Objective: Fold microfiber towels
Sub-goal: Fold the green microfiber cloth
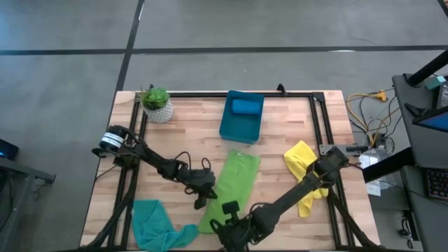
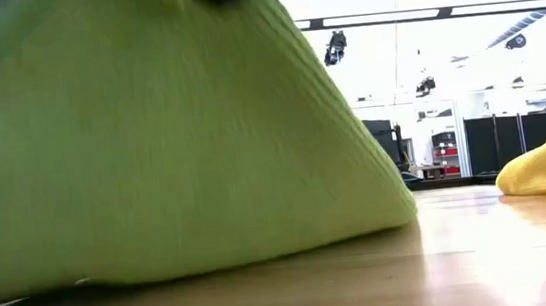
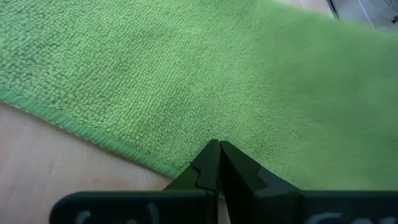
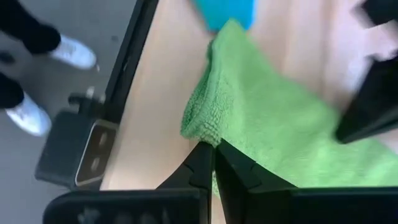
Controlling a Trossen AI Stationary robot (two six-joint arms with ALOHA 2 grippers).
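Observation:
The lime green towel (image 1: 236,180) lies lengthwise at the table's middle; its far end rests on the wood and its near end is raised like a tent in the low view (image 2: 152,145). My left gripper (image 1: 203,196) is shut on its left edge. My right gripper (image 1: 228,222) is shut on its near end. The teal towel (image 1: 155,224) lies crumpled at the near left. The yellow towel (image 1: 302,168) lies at the right, partly under my right arm. The blue towel (image 1: 245,107) lies in the blue bin (image 1: 238,129). My left gripper pinches the green towel's hemmed left edge (image 3: 186,163) between its two fingers, coming from the table's left side. The cloth spreads away beyond the fingertips. One layer or several, I cannot tell. My right gripper pinches a bunched near corner of the green towel (image 4: 200,127) between its two fingers. The corner is folded over on itself above the fingertips and is lifted clear of the wood. The rest of the towel slopes away toward the bin.
A potted plant (image 1: 157,103) stands at the far left. A black frame (image 1: 318,112) runs round the table. Cables and equipment (image 1: 371,133) sit past the right edge. A person's shoes (image 4: 25,115) show on the floor beside the table.

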